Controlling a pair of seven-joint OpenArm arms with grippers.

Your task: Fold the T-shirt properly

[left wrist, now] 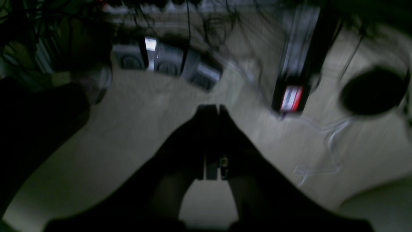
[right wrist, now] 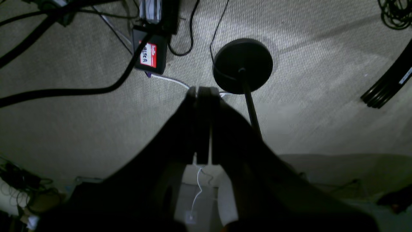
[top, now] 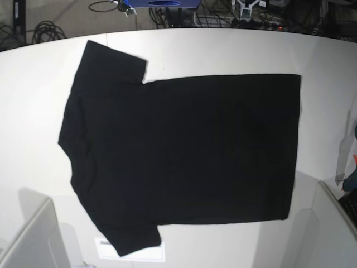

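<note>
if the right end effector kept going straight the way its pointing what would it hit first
Probably the round black stand base on the carpeted floor, or the white cable beside it. The shut right end effector points at the floor just short of them. Nothing shows in between, though depth is hard to judge.

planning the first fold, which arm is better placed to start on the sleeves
Right, slightly. The sleeves of the T-shirt lie on the base view's left, that arm's side. Otherwise even: the left gripper and right gripper are both shut, aimed at carpet, off the table.
</note>
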